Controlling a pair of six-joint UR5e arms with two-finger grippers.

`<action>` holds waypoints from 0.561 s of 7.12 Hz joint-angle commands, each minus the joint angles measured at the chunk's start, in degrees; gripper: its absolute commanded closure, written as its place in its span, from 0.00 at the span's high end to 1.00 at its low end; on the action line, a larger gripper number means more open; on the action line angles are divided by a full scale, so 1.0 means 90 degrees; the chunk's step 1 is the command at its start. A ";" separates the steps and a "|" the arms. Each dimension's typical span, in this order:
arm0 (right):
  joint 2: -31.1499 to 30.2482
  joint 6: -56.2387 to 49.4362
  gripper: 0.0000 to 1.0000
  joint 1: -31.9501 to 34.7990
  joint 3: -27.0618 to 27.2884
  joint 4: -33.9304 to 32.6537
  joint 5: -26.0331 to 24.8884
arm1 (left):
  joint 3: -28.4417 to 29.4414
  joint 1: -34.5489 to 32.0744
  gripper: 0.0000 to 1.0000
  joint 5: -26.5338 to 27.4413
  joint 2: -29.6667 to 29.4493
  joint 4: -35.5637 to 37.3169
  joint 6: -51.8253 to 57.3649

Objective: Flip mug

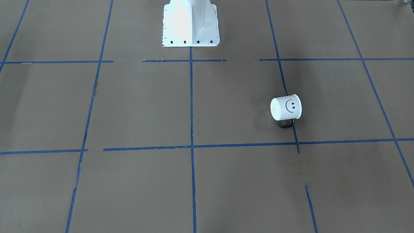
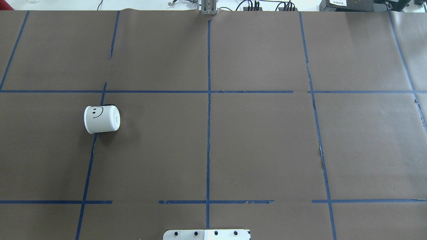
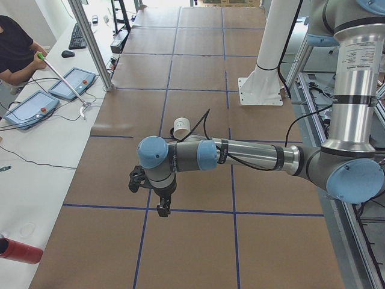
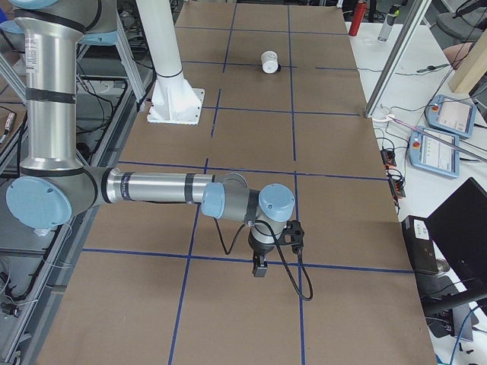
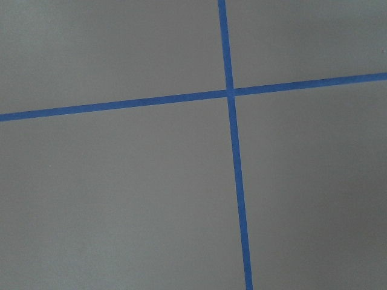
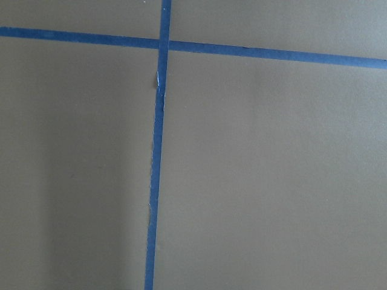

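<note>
The mug (image 2: 101, 119) is lying on its side on the brown table paper (image 2: 260, 150). In the overhead view it's sitting around 9 o'clock from the middle, right on a blue tape line (image 2: 89, 160). Mouth is pointing to 9 o'clock and the handle (image 1: 286, 127) is poking toward 12 (the side away from the robot). The left gripper (image 3: 162, 209) and right gripper (image 4: 260, 268) are both hanging well apart from it. Honestly can't tell if their jaws are apart or together.

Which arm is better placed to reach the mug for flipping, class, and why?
Left, probably. The mug lies on its side in the left half of the table, seen overhead. The left gripper hangs at that end; the right gripper hangs at the far end.
</note>
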 commanded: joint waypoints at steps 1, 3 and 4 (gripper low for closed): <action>0.0000 0.0000 1.00 0.0000 0.0002 0.0000 0.0000 | -0.0027 0.0001 1.00 0.0065 -0.0085 0.0037 -0.0031; 0.0000 0.0000 1.00 0.0000 0.0002 0.0000 0.0000 | -0.0162 0.0001 1.00 0.0075 -0.0076 0.0028 -0.0021; 0.0000 0.0000 1.00 0.0000 0.0002 0.0000 0.0000 | -0.0154 0.0010 1.00 0.0066 -0.0047 -0.0069 0.0037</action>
